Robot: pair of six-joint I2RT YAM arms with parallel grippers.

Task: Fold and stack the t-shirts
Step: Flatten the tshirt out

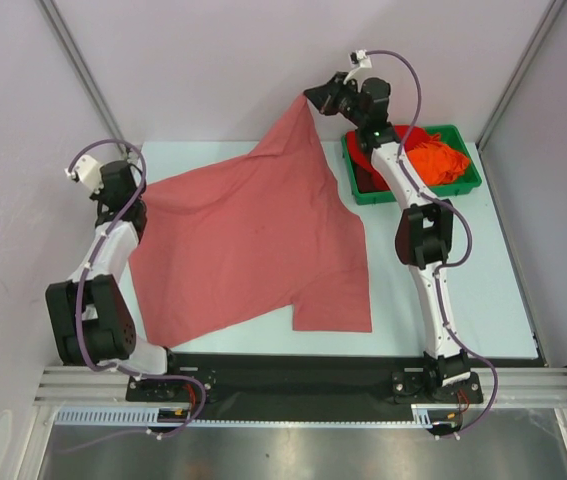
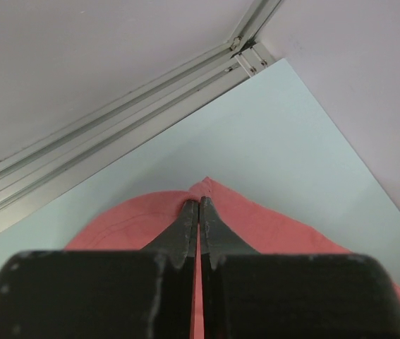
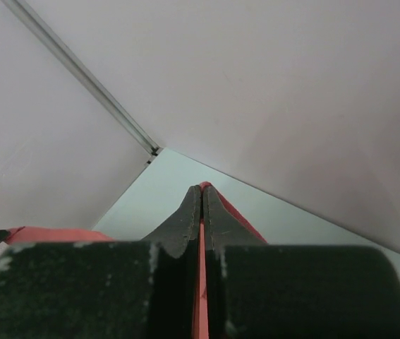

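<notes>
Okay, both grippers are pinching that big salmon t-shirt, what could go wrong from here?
1. The left gripper and right gripper each pinch only a thin edge of the salmon t-shirt near their tips, so a pull may let the cloth slip out.
2. The right arm reaches over the green tray holding the orange t-shirt; a sweep could nudge the tray or snag that cloth.

Black two-finger left gripper pinched closed on far edge of salmon-pink cloth t-shirt, over pale blue tabletop.
</notes>
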